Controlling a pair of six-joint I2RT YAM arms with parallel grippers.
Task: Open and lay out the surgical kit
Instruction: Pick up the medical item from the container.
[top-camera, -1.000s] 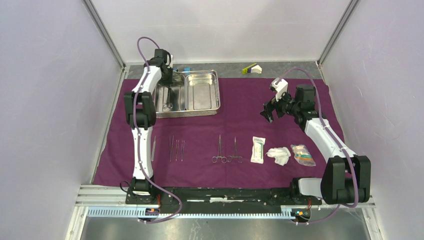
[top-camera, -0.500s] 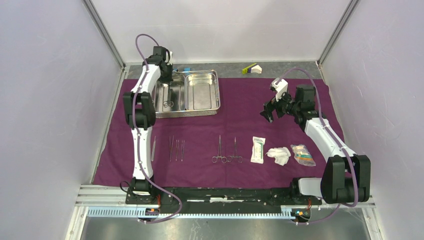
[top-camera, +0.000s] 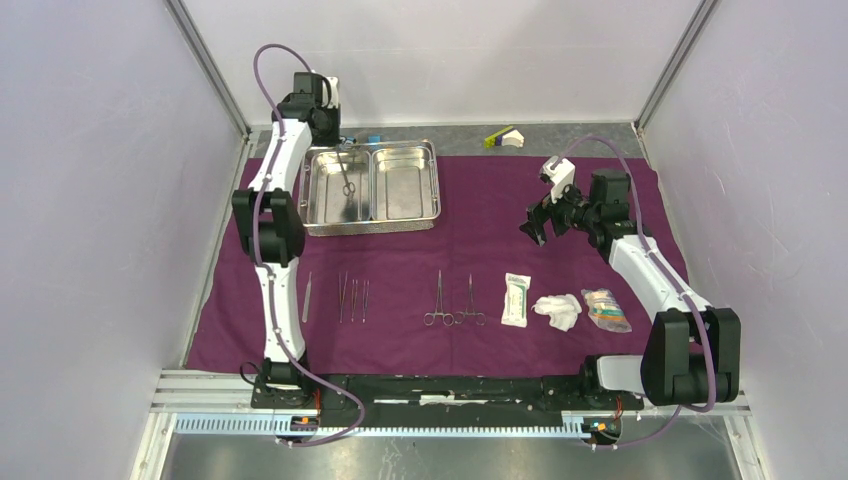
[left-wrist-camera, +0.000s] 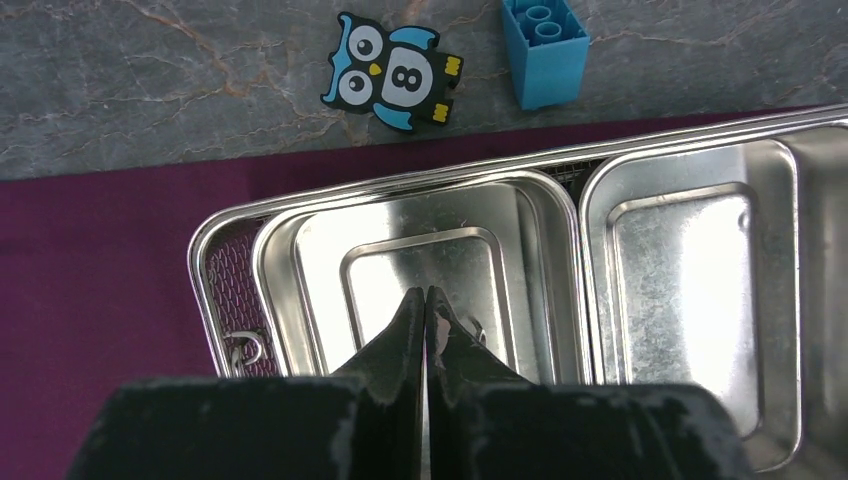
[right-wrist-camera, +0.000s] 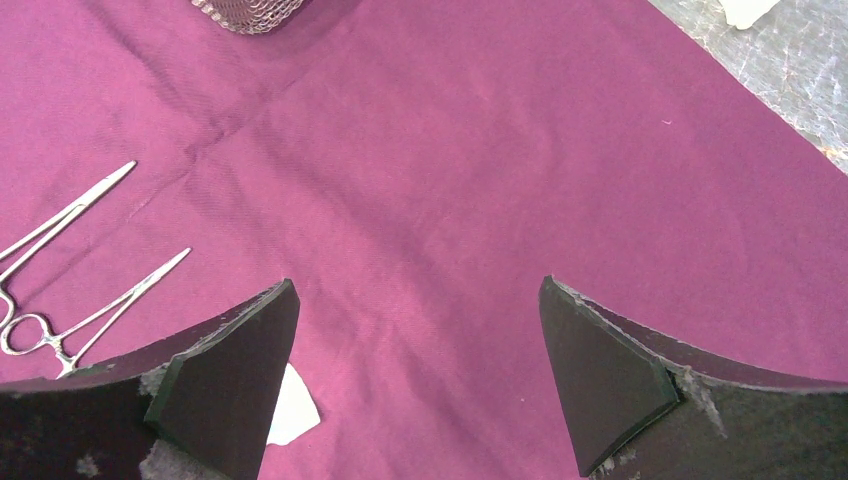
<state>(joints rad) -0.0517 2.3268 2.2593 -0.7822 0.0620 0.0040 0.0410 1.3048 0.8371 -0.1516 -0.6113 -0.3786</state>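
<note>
Purple cloth (top-camera: 480, 230) is filling up: left gripper (left-wrist-camera: 424, 296), pinched on forceps (top-camera: 348, 182), is now lifting them off the tray (top-camera: 405, 190) to join the row; right gripper (right-wrist-camera: 418, 285) is gaping, idle.

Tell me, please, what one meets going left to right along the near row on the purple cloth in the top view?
slim tweezers → three thin instruments → first ring-handled forceps → second ring-handled forceps → white packet → white gauze → small clear packet
</note>
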